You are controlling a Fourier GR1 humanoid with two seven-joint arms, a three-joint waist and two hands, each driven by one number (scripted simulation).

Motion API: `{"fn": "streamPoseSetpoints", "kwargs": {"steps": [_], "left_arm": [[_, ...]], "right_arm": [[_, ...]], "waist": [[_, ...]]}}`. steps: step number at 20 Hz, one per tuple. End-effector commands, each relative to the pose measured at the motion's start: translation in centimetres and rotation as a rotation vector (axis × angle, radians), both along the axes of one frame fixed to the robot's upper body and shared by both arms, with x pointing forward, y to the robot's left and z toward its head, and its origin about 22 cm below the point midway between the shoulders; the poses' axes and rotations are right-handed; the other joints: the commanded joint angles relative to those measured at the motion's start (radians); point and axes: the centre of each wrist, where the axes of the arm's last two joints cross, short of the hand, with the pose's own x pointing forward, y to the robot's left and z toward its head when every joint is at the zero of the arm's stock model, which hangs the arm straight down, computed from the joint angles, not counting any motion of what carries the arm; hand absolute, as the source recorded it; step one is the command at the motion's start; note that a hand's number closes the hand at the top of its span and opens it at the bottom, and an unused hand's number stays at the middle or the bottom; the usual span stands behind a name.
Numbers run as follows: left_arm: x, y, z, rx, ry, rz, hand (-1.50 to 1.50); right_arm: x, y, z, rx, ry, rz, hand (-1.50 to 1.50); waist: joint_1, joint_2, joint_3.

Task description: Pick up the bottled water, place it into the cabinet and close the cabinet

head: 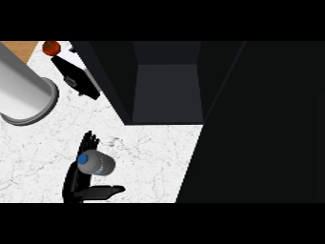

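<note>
Head view, steeply downward. Largest item: the cabinet (193, 81), a dark, flat-sided box open toward the viewer. Its inner cavity shows a grey floor panel between two dark side walls. A broad black panel, apparently its door, fills the right of the view.

Desk (31, 157): white marble-look top with fine grey veining, smooth and flat. A strip of wood-toned surface shows at the upper left edge.

Grey column (14, 83): smooth cylinder with a flanged base, standing on the desk at the upper left.

Robot hand (77, 178): black, at lower centre-left, fingers extended up the frame, thumb out to the right along the bottom. Which side it belongs to is not determinable. The fingers look straight, not wrapped round the bottle; contact cannot be confirmed.

Bottled water (96, 163): seen nearly end-on, so its long axis runs roughly toward the camera, with the cap end up and tilted slightly left. Body is a pale grey, ribbed cylinder; cap is a small blue disc. It overlaps the robot hand's palm area, above the thumb, below and left of the cabinet opening.

Small red-orange round object (51, 47) near the top left; identity unclear.
</note>
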Motion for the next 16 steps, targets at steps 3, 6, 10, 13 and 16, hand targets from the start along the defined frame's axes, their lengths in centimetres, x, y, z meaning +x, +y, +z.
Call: {"fn": "streamPoseSetpoints", "kwargs": {"steps": [3,6,10,13,16], "left_arm": [[2.0,-1.0,0.5,-0.082,-0.032,-0.027,1.5],[-0.5,0.3,-0.9,-0.114,-0.016,-0.024,1.5],[1.5,-1.7,-0.7,-0.133,-0.052,-0.031,1.5],[1.5,0.0,-0.1,-0.181,-0.045,-0.044,1.5],[0.3,-2.1,-1.1,-0.187,-0.072,-0.05,1.5]], "right_arm": [[-2.3,-2.1,3.0,-0.005,-0.075,-0.032,-1.5],[-1.1,-1.7,2.5,-0.009,-0.077,-0.053,-1.5],[-0.8,-0.6,1.1,-0.009,-0.065,-0.031,-1.5],[-0.9,-0.3,1.7,-0.019,-0.059,-0.039,-1.5],[-0.5,-1.4,1.3,-0.022,-0.071,-0.033,-1.5]], "waist": [[-0.002,0.0,0.0],[0.005,0.001,0.0],[0.002,0.001,0.001],[0.006,0.0,0.0],[0.005,0.001,0.001]]}}
